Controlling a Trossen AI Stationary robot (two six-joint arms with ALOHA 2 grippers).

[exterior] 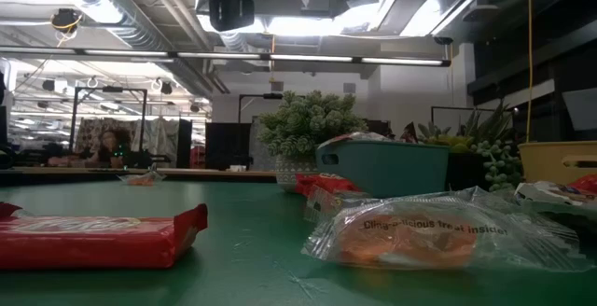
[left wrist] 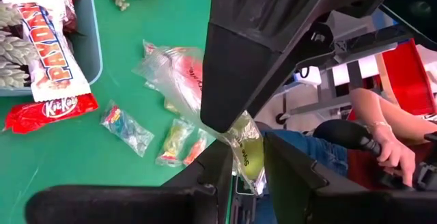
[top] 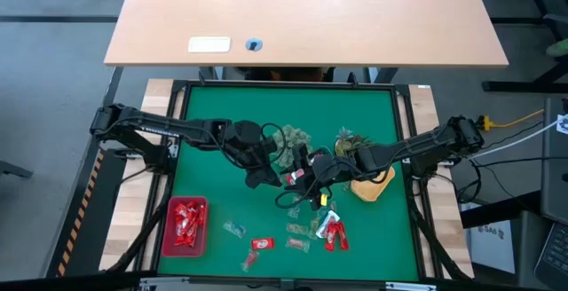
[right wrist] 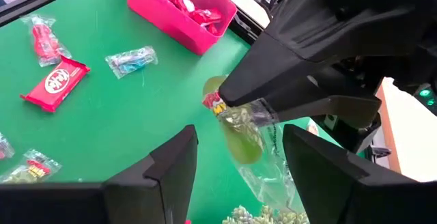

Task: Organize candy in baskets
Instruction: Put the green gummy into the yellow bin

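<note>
Clear-wrapped orange candy [exterior: 438, 236] lies closest in the low view, red bar [exterior: 93, 236] beside it on the green counter [exterior: 242, 203]. Left end effector [left wrist: 242, 152] pinches a clear bag with a greenish sweet [right wrist: 240, 132] mid-counter; right end effector [right wrist: 235, 156] sits spread wide around it, apparently not touching. Red basket [top: 186, 223] holds red candies; yellow basket [top: 374, 185] and blue basket [left wrist: 92, 39] are near the arms.

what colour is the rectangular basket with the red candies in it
The rectangular basket is bright pink-red, holding red candies. The right wrist view shows it best.
</note>
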